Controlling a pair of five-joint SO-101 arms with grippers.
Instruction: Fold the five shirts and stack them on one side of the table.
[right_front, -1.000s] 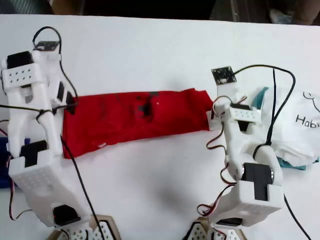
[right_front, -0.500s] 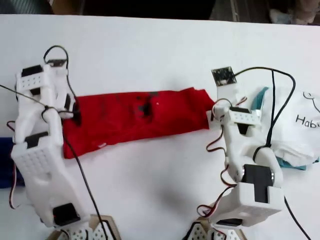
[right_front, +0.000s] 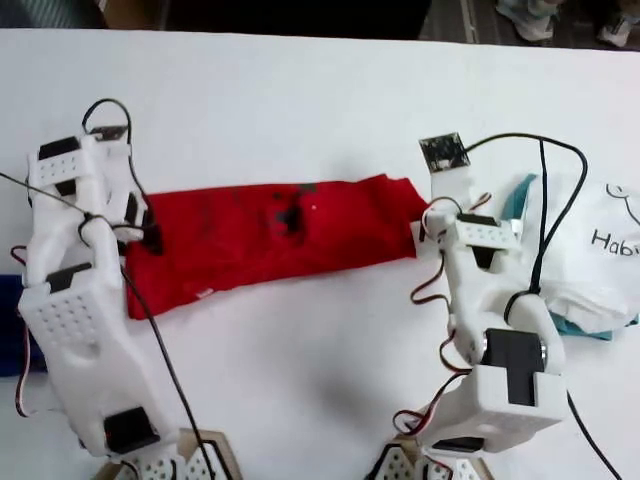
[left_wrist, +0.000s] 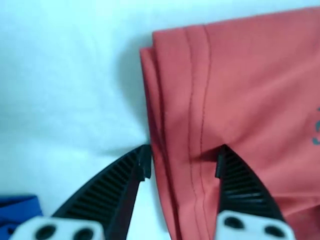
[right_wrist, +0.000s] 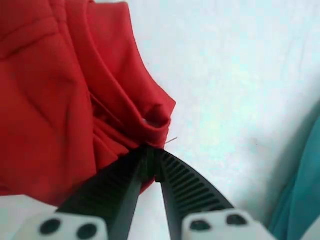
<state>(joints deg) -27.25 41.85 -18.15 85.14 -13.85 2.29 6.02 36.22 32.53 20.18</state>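
A: Where do we see the red shirt (right_front: 270, 240)?

B: It lies on the white tabletop (right_front: 300, 100), folded into a long strip that runs from left to right across the middle.

A: What is the left pincer (left_wrist: 182, 160) doing?

B: It is open, low at the shirt's left end. One finger sits on the red cloth. The other is just beside the shirt's edge, over the bare tabletop.

A: And the right pincer (right_wrist: 152, 162)?

B: It is closed, and its tips pinch a fold at the shirt's right end.

A: What else do we see?

B: A blue cloth (right_front: 10, 330) peeks out at the left edge. A pile of white and teal cloth (right_front: 590, 270) lies at the right, near the right arm.
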